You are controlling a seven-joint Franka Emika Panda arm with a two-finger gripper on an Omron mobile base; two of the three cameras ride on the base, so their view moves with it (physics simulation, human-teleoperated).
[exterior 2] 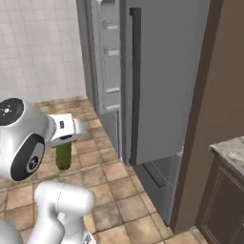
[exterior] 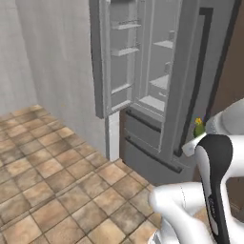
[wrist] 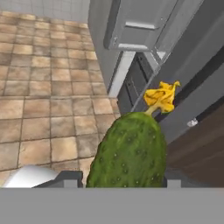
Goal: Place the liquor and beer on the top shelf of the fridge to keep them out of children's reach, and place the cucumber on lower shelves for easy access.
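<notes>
Brown tiled floor (exterior: 52,181) stretches in the left base view from a pale wall to the fridge (exterior: 157,71), whose left door (exterior: 112,57) stands swung wide, its small bins facing the room. Inside, light grey lower shelves (exterior: 155,101) step down the interior beneath the top shelf (exterior: 164,44), and grey drawers close the bottom. The long dark handle (exterior: 196,81) of the open right door runs down beside the opening. At the right edge, just past the white arm, a bit of the cucumber (exterior: 198,127) peeks out with its yellow blossom on top, low in front of the fridge's lower part.

Pale wall tiles back the right base view, where the fridge shows its dark grey open right door (exterior 2: 162,81) and the open left door edge-on behind it. A brown cabinet panel (exterior 2: 224,95) rises on the right above a stone countertop (exterior 2: 231,150). The gripper (exterior 2: 64,143) hangs at the left over the floor, clamped on the cucumber, whose green body hangs down below the white hand, well apart from the fridge.

Floor tiles spread through the hand view too, with the open door's bins and the drawers beyond. The bumpy green cucumber fills the foreground between the two dark finger tips (wrist: 72,179), which press against its sides, its yellow flower end pointing toward the fridge.
</notes>
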